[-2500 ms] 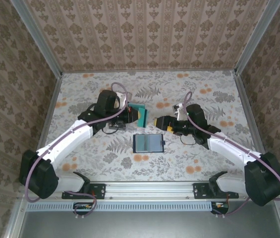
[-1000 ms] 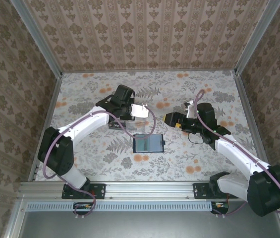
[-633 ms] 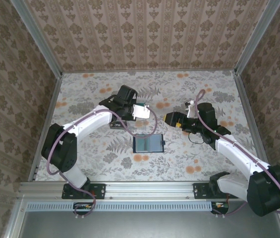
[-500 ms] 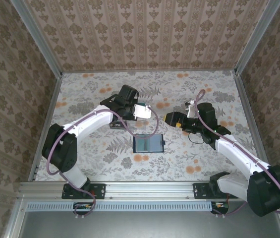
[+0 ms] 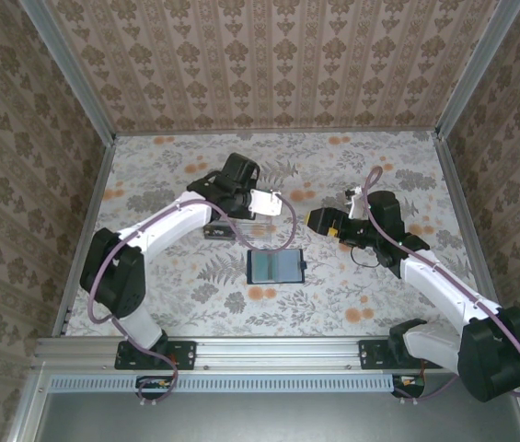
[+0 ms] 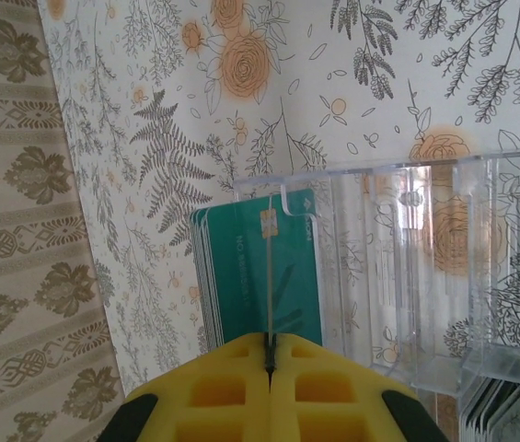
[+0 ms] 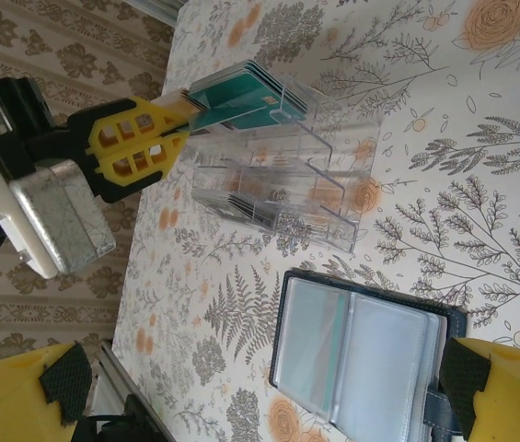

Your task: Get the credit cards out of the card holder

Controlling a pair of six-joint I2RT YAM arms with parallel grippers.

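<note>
Pinching one of the credit cards (image 6: 268, 276) edge-on with the left end effector (image 6: 269, 357), pads pressed together on it, right at the end compartment of the clear rack (image 6: 407, 276) and in front of a standing stack of teal cards (image 6: 241, 285). Holding the right end effector (image 5: 318, 221) spread wide and empty, near the open card holder (image 5: 275, 266) flat on the desk (image 5: 379, 166), just beside the rack.

To do this step well: keep the card upright and parallel to the teal stack. Lower straight into the compartment and let go only after seating the bottom edge (otherwise likely to tip against the wall or out over the rim). Then back away straight, without nudging the light rack.

Compared with the top view a couple of seconds back: left arm now stretched further forward, wrist turned over the rack and covering the teal and orange visible there then. Right end effector drawn back a little from the holder. Holder itself unmoved.
</note>
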